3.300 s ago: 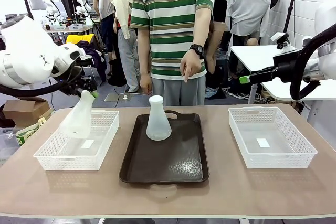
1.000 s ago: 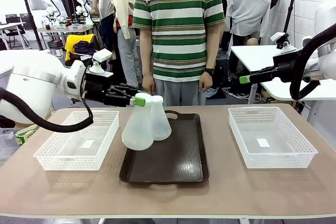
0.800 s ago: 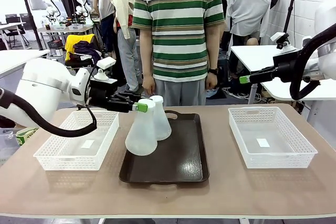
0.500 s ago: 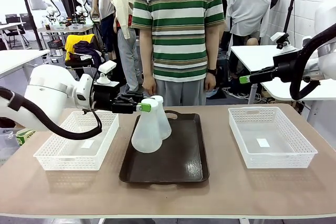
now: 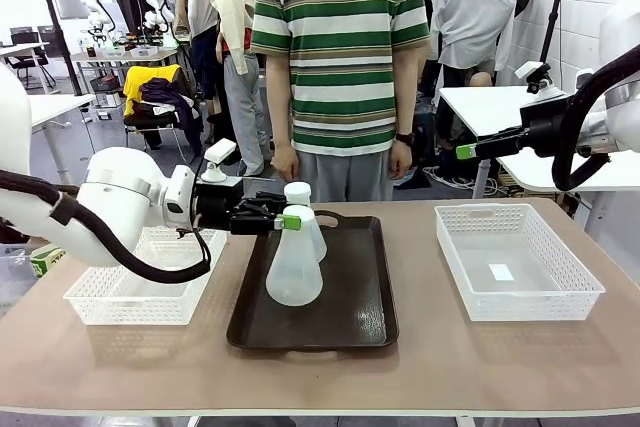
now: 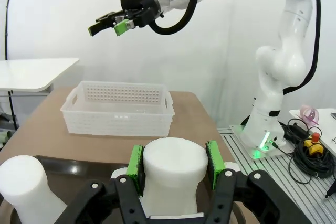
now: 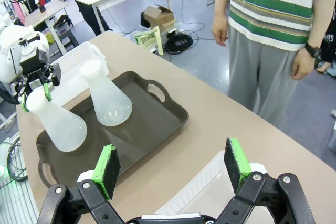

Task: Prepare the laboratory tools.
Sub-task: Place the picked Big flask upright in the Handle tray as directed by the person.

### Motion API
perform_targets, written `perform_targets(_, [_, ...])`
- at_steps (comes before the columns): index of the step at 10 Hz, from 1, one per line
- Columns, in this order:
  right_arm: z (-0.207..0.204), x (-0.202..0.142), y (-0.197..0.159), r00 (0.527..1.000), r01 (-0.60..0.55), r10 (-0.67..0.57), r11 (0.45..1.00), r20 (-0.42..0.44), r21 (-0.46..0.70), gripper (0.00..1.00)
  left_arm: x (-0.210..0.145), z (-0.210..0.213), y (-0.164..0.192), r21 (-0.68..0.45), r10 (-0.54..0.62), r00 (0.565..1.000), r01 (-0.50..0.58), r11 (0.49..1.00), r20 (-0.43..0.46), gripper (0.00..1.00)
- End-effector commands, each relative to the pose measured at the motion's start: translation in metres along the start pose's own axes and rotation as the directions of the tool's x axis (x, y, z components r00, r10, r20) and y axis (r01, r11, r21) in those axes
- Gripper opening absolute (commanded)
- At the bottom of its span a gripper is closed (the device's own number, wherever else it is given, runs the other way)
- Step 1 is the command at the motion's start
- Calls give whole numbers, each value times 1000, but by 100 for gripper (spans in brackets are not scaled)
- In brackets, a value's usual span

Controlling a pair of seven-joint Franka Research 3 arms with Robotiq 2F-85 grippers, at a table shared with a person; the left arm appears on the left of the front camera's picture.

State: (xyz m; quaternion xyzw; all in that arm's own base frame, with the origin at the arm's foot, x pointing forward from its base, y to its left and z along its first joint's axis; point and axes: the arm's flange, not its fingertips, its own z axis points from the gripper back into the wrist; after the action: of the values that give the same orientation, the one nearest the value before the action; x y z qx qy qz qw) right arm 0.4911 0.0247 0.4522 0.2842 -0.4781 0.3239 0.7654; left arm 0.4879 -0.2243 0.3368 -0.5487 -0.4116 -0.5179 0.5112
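At centre frame, your left gripper (image 5: 291, 220) clamps the neck of a frosted-white conical flask (image 5: 294, 272) over the dark brown tray (image 5: 345, 322), just beside the second flask (image 5: 303, 228). Release tilted and it may topple both. Right gripper (image 5: 463, 151): wide, empty.

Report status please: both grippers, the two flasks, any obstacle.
Left gripper shut on near flask, over the tray. Right gripper open, raised. Far flask upright on tray. Person's hands behind table, nothing blocking.
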Motion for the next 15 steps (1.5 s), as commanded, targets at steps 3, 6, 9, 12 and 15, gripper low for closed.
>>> perform_targets(3, [0,2,-1,1000,6,-6,1000,-14,-8,100,-7,-1,13,33,-32,999,30,999,41,0])
perform_targets(6, [0,2,-1,1000,6,-6,1000,-14,-8,100,-9,3,17,38,1,999,-3,999,43,33])
perform_targets(9, [0,2,-1,1000,6,-6,1000,-14,-8,100,-7,7,15,40,-3,999,1,999,35,93])
perform_targets(12, [0,2,-1,1000,6,-6,1000,-14,-8,100,-3,7,10,24,12,1000,-12,1000,13,100])
perform_targets(15, [0,2,-1,1000,6,-6,1000,-14,-8,100,-2,11,7,34,38,999,-38,999,-7,100])
